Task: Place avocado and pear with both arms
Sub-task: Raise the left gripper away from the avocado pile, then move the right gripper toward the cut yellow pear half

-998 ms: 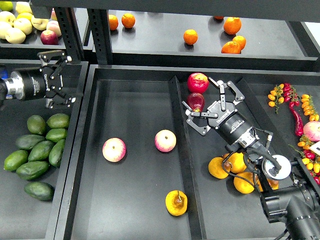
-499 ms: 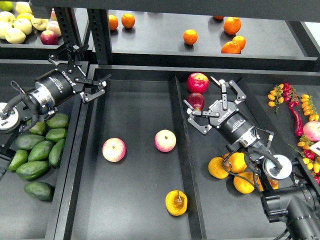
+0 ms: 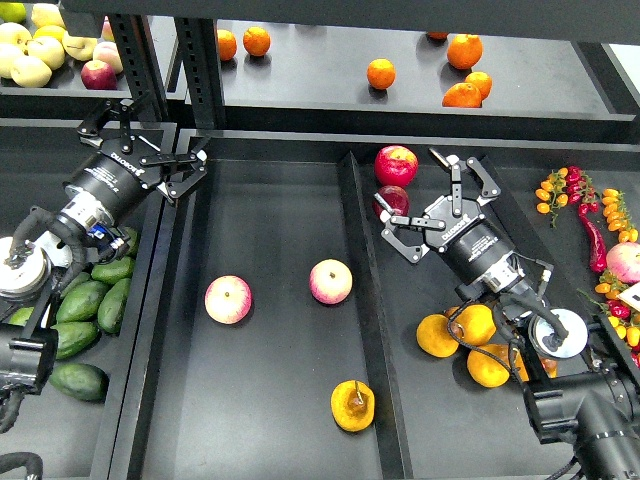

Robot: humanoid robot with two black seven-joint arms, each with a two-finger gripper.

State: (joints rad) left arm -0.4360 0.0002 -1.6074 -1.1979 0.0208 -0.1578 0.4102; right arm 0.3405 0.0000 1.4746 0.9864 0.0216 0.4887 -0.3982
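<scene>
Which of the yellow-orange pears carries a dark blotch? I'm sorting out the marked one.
The pear lying alone in the middle tray, near its front edge; the other pears are clustered in the right tray.

Two pink-yellow round apples (image 3: 228, 299) (image 3: 330, 281) are sitting mid-frame in the black centre tray (image 3: 270, 400), leaving open floor around the blotched yellow-orange pear (image 3: 353, 405) (lower centre). A black tray wall (image 3: 150, 330) is fencing off the dark green avocados (image 3: 88, 310) at left.

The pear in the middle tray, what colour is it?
Yellow-orange with a dark brown blotch; the pear shows best in the head view.
</scene>
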